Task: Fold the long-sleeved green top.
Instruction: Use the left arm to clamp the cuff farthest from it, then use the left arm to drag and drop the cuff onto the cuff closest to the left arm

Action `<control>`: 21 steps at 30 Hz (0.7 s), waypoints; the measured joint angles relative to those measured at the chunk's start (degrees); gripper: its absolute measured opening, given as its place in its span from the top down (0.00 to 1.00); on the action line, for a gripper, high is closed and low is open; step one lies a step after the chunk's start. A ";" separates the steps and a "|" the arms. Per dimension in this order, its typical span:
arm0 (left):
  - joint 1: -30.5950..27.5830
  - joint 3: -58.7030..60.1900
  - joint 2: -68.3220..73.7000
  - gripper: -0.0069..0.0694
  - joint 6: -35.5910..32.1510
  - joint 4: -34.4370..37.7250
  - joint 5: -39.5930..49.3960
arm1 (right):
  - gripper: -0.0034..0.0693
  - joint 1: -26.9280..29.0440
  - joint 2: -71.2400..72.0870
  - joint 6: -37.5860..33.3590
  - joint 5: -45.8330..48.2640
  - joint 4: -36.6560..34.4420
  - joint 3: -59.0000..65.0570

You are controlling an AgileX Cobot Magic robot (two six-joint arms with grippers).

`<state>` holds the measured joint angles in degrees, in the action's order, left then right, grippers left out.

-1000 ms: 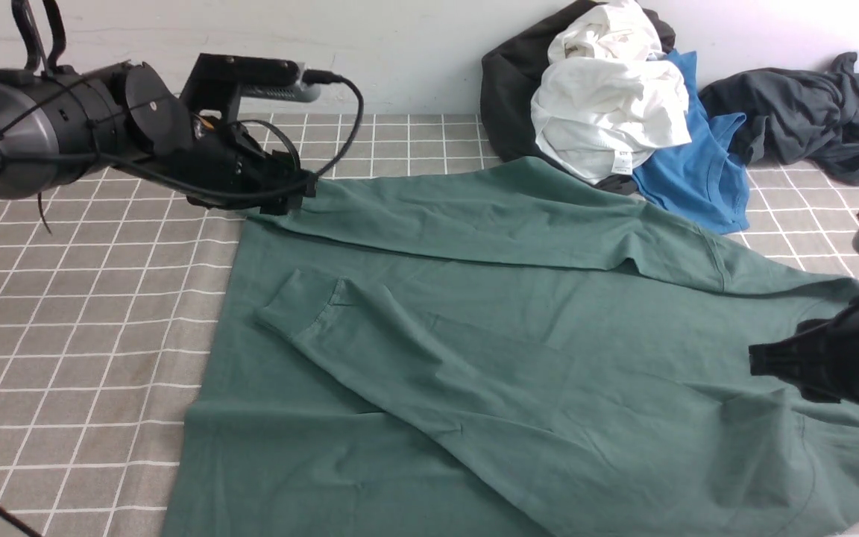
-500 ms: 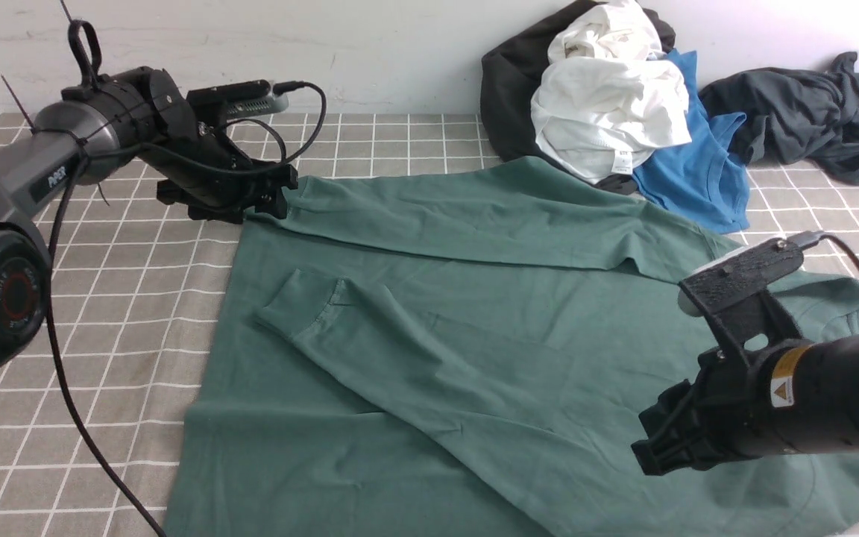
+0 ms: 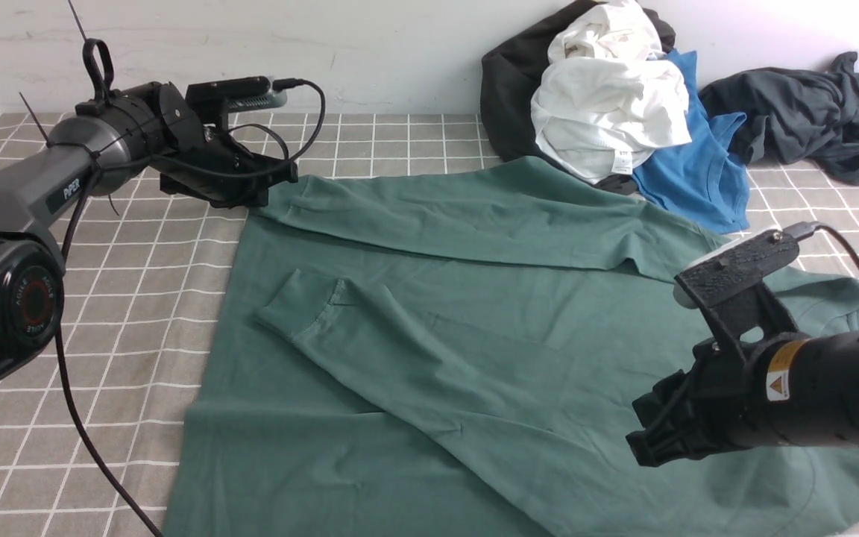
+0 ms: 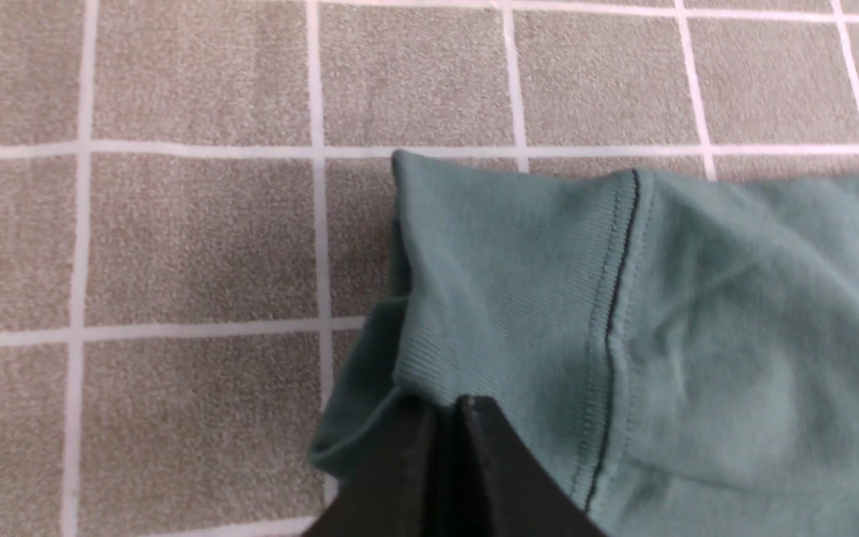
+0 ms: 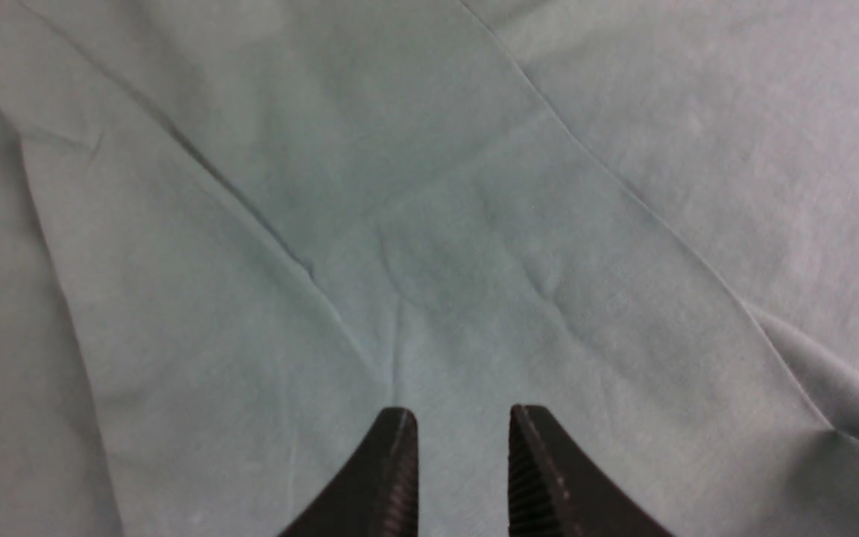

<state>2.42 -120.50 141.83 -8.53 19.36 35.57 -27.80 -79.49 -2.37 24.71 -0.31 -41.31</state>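
The green long-sleeved top [image 3: 474,313] lies spread on the checked cloth, both sleeves folded across its body. Its far sleeve ends in a ribbed cuff [image 4: 504,283] at the back left. My left gripper [image 3: 284,177] is low at that cuff, and its jaws [image 4: 444,406] are shut with the cuff's edge bunched at their tips. The near sleeve's cuff [image 3: 299,302] lies flat on the body. My right gripper [image 3: 634,447] hovers over the top's near right part. Its fingers [image 5: 463,418] stand apart with only flat green cloth beneath them.
A heap of clothes sits at the back by the wall: a white garment [image 3: 608,104], a black one [image 3: 508,97], a bright blue T-shirt [image 3: 698,179] touching the top's far edge, and a dark grey garment [image 3: 810,112]. The grey checked tablecloth [image 3: 101,298] covers the table.
My left gripper came down to the far cuff and its jaws closed there. My right arm swung in from the right edge over the top's near right part, then barely moved.
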 joint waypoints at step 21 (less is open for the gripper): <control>4.13 10.79 -21.09 0.91 -2.97 -7.23 33.77 | 0.71 0.00 0.00 0.00 -0.04 0.00 0.00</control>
<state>6.55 -109.71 120.74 -11.50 12.13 69.34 -27.80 -79.49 -2.37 24.67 -0.31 -41.31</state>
